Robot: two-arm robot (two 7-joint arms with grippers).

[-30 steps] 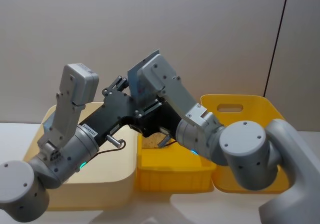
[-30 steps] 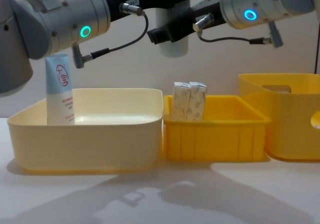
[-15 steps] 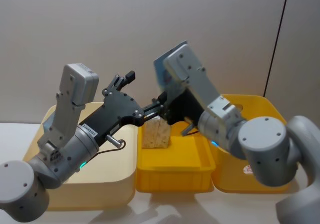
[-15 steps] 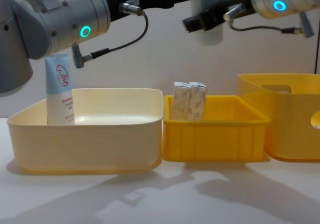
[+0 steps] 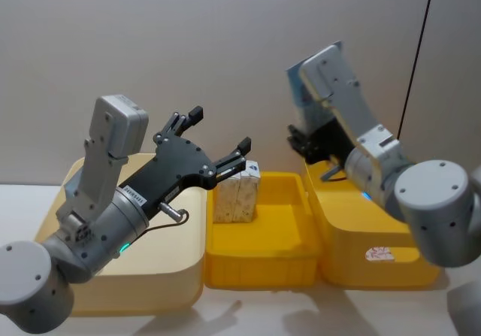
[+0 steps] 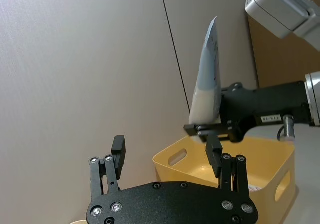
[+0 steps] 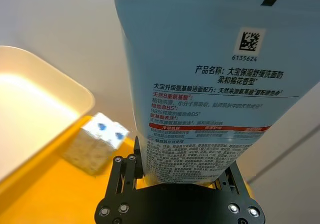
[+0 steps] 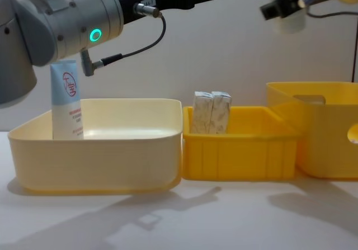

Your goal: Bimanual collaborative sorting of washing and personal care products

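Observation:
My right gripper is shut on the lower part of a pale-blue-and-white squeeze tube that points upward. In the head view the gripper holds this tube high over the left rim of the large yellow bin. My left gripper stands open and holds nothing above the gap between the cream bin and the small yellow bin. Another tube stands upright in the cream bin's left corner. Two cream cartons stand in the small yellow bin.
Three bins sit side by side on the white table: cream on the left, small yellow in the middle, large yellow on the right. A grey wall stands close behind them. Bare table lies in front of the bins.
My right gripper has carried the tube to the right, from beside the left gripper over the middle bin to above the large yellow bin. The left arm has stayed in place.

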